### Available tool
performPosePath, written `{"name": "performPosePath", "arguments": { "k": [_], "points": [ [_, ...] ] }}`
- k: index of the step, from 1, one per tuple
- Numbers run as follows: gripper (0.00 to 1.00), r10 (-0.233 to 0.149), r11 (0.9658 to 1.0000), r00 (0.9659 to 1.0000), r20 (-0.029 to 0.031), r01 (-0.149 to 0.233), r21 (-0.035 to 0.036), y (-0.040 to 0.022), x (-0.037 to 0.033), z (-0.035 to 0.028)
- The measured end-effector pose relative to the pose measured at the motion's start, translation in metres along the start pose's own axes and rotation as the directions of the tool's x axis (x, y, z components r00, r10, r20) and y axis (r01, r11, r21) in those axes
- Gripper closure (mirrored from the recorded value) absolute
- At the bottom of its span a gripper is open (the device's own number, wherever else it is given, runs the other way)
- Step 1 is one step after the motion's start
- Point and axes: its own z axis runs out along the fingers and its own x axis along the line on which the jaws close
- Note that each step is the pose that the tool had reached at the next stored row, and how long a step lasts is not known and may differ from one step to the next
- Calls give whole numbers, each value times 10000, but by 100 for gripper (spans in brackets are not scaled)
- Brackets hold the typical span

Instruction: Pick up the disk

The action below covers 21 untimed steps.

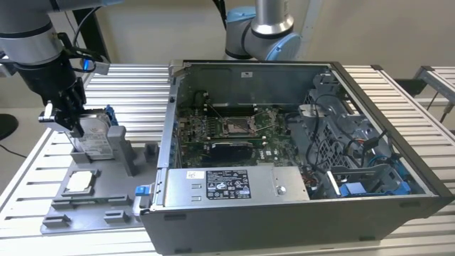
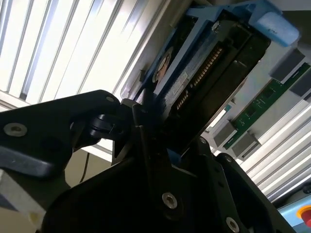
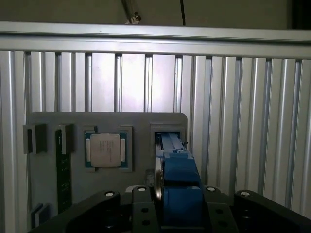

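I see the gripper (image 1: 71,125) at the grey fixture plate (image 1: 92,213), its jaws closed on the disk (image 1: 98,140), one finger pressed to each flat face. The disk stands upright on edge in a slot at the plate's far corner, with its blue bracket (image 3: 177,170) uppermost between the fingers in the first wrist view. Whether its lower edge has left the slot, I cannot tell. A small square chip (image 1: 80,181) lies flat in a pocket of the same plate, just beside the disk's slot. The open computer case (image 1: 284,224) sits just beside the plate, on the exterior view's right.
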Motion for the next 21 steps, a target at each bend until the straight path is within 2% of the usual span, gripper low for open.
{"name": "performPosePath", "arguments": {
  "k": [3, 6, 13, 16, 17, 19, 20, 21],
  "points": [
    [100, 0, 10000, 10000, 1, 0, 1, 0, 0, -10],
    [100, 0, 10000, 10000, -1, 0, -2, 1, -1, -53],
    [100, -1, 10000, 10000, -9, 1, -1, 0, -1, -51],
    [100, 0, 10000, 10000, -88, 0, 0, 0, 0, -49],
    [100, -2, 10000, 10000, -51, 2, -2, 0, 1, -51],
    [100, -2, 10000, 9996, 277, 2, 3, 1, -1, -51],
    [100, -3, 10000, 9994, 334, 3, 4, 0, -1, -50],
    [100, -3, 10000, 9994, 334, 3, 4, 0, -1, -50]
  ]
}}
